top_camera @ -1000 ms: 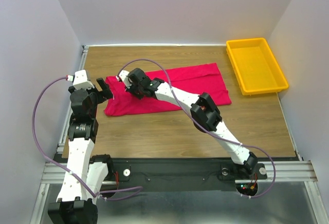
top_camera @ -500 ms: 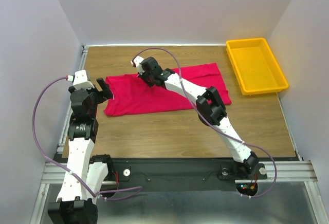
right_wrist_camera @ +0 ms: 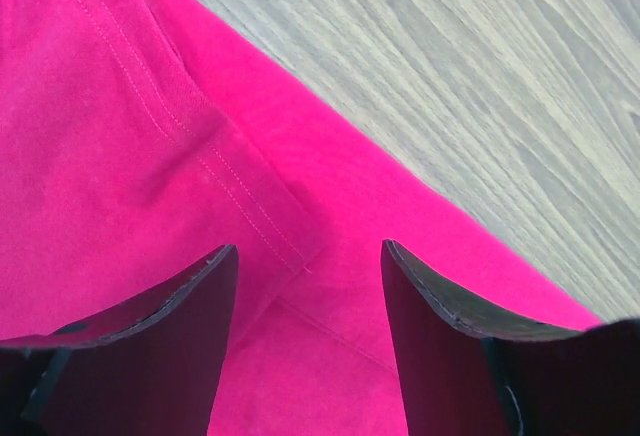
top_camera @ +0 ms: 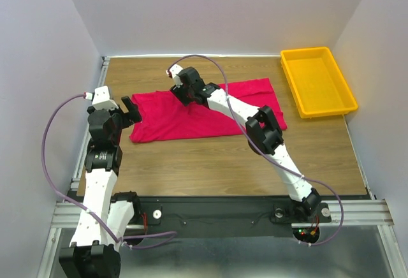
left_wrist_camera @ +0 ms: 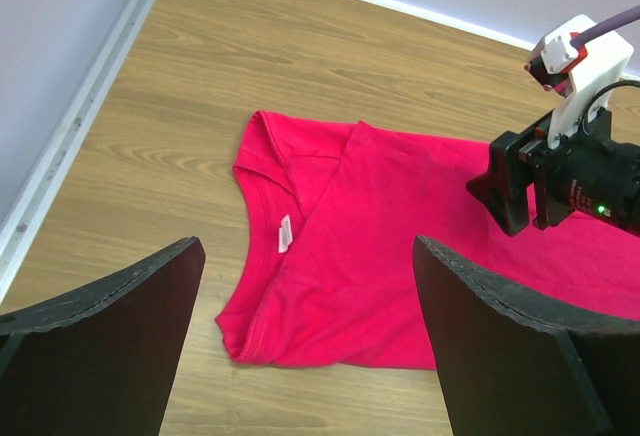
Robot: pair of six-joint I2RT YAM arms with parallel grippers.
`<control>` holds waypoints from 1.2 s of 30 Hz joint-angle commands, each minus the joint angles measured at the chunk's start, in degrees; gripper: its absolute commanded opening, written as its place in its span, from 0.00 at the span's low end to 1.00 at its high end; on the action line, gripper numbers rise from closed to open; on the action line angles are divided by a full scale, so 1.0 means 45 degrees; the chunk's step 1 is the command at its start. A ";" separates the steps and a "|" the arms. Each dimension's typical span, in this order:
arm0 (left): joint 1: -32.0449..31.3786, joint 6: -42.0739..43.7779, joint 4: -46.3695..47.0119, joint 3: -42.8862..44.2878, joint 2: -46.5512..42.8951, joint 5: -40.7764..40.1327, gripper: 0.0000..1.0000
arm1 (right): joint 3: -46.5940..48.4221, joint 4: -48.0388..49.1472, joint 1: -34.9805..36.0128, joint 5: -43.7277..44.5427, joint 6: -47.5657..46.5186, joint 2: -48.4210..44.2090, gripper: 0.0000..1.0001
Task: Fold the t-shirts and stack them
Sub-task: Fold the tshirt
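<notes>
The crimson t-shirt (top_camera: 210, 111) lies flat and partly folded across the back of the table, its collar end to the left. A white neck label (left_wrist_camera: 284, 233) shows there. My right gripper (top_camera: 181, 93) hovers low over the shirt's far edge. It is open, and under it a stitched sleeve hem (right_wrist_camera: 235, 191) lies folded over the cloth, with nothing between the fingers (right_wrist_camera: 150, 341). My left gripper (top_camera: 131, 108) stands wide open just left of the collar end, above the table, holding nothing. In the left wrist view the shirt (left_wrist_camera: 400, 246) spreads between and beyond the fingers (left_wrist_camera: 110, 336).
A yellow plastic tray (top_camera: 292, 77) stands at the back right, beside the shirt's right end. Bare wooden table (top_camera: 210, 163) lies in front of the shirt. A metal rail (left_wrist_camera: 75, 126) runs along the table's left edge by the wall.
My right gripper travelled from the shirt's left part toward the far edge, then opened and let go of the cloth. The left arm has stayed put.
</notes>
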 commanded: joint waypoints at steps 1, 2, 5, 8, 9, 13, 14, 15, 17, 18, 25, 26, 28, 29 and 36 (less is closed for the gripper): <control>-0.0008 -0.0709 0.0692 -0.0145 0.0231 0.0394 0.97 | -0.0330 0.0837 -0.0390 -0.0523 -0.0015 -0.2209 0.65; -0.0008 -0.1079 0.0596 -0.0126 0.0426 0.0433 0.97 | -0.0642 0.0798 -0.0507 -0.1087 -0.0014 -0.2620 0.65; 0.0050 -0.3167 0.0107 0.0011 0.1654 0.1095 0.97 | -0.3177 0.0544 -0.1171 -0.5300 -0.1027 -0.5040 0.74; 0.0206 -0.4577 0.0495 -0.0165 0.3469 0.2208 0.97 | -0.5989 0.0485 -0.1796 -0.8373 -0.1400 -0.7462 0.75; 0.0265 -0.4753 0.0922 -0.0145 0.4519 0.2327 0.97 | -0.6557 0.0446 -0.1875 -0.8687 -0.1517 -0.7971 0.75; 0.0714 -0.4484 0.1863 0.1040 0.7336 0.2816 0.93 | -0.9621 0.0251 -0.1992 -0.9120 -0.2065 -1.0413 0.76; 0.0734 -0.4307 0.1903 0.1394 0.7883 0.2758 0.93 | -0.9861 0.0173 -0.2051 -0.9100 -0.2065 -1.0746 0.76; 0.0792 -0.4170 0.1787 0.1784 0.8933 0.2719 0.92 | -1.0134 0.0057 -0.2264 -0.9139 -0.2084 -1.1329 0.76; 0.0832 -0.3684 0.1553 0.3011 0.9915 0.2758 0.87 | -1.0816 -0.0062 -0.2558 -0.9236 -0.2084 -1.1802 0.77; 0.0832 -0.3564 0.1281 0.3386 1.0693 0.2642 0.85 | -1.1014 -0.0062 -0.2868 -0.9237 -0.2104 -1.2229 0.77; 0.0832 -0.2100 0.0069 0.6005 1.2516 0.0848 0.79 | -1.2343 -0.0003 -0.4472 -0.9822 -0.2065 -1.3229 0.77; 0.0832 -0.1905 -0.0010 0.6452 1.2653 0.0670 0.79 | -1.2441 -0.0003 -0.4608 -0.9881 -0.2065 -1.3346 0.77; 0.0832 -0.1360 -0.0225 0.7097 1.3102 0.0222 0.77 | -1.2655 0.0016 -0.4863 -1.0114 -0.2046 -1.3425 0.77; 0.0832 -0.1240 -0.0226 0.7352 1.3297 0.0064 0.76 | -1.2715 0.0016 -0.4941 -1.0193 -0.2026 -1.3425 0.77; 0.0832 -0.0010 -0.2020 0.9501 1.5405 -0.0133 0.61 | -1.2930 0.0075 -0.5429 -1.0584 -0.1948 -1.3386 0.77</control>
